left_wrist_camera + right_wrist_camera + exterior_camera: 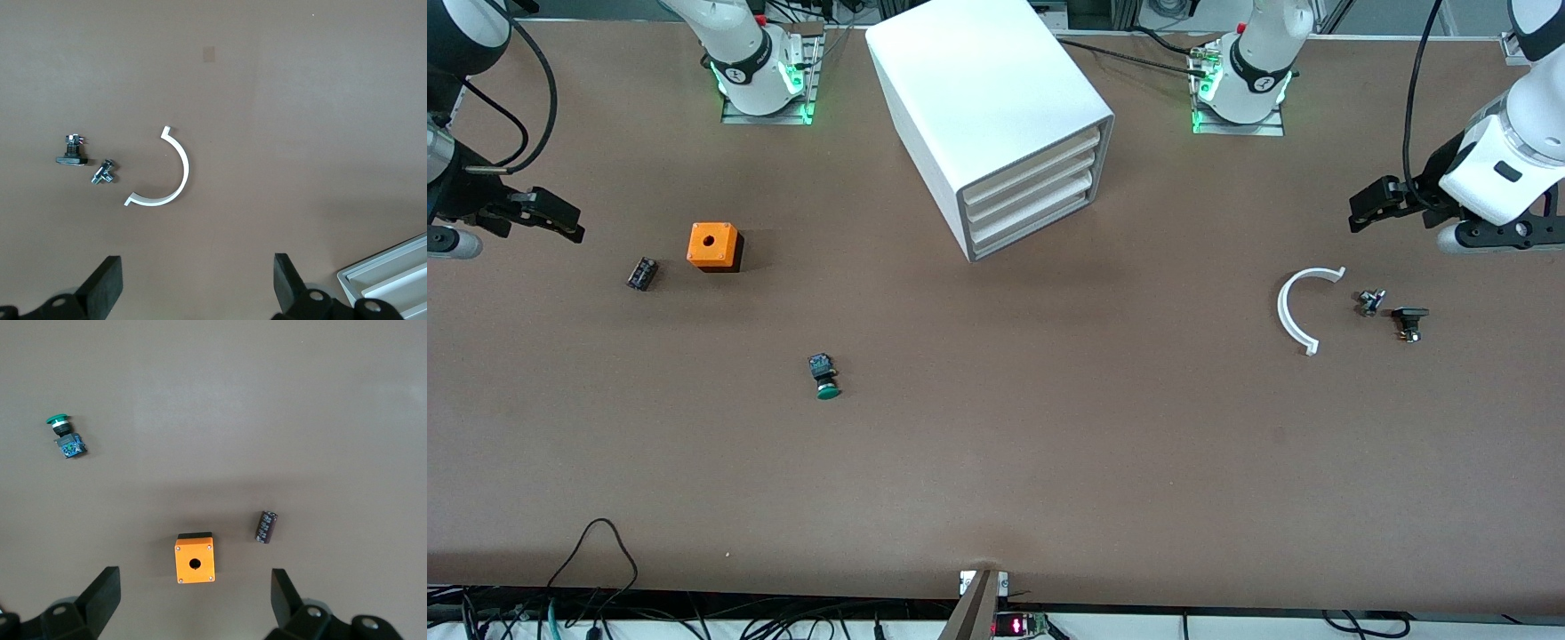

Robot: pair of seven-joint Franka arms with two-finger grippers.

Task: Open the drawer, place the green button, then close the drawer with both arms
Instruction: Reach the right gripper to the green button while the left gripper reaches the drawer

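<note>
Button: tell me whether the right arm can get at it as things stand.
Probably yes. The button lies alone on bare table, nothing stacked on it; the right claw hangs open over that end.

A wide brown table [1049,462] with a matte top fills the scene (evenly lit, shadows soft). Black cables [596,569] trail along its edge nearest the front camera.

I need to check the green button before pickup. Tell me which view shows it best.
The right wrist view: the button lies on its side there, green cap and blue body distinct. The front view shows it smaller, on the table. The left wrist view misses it.
</note>
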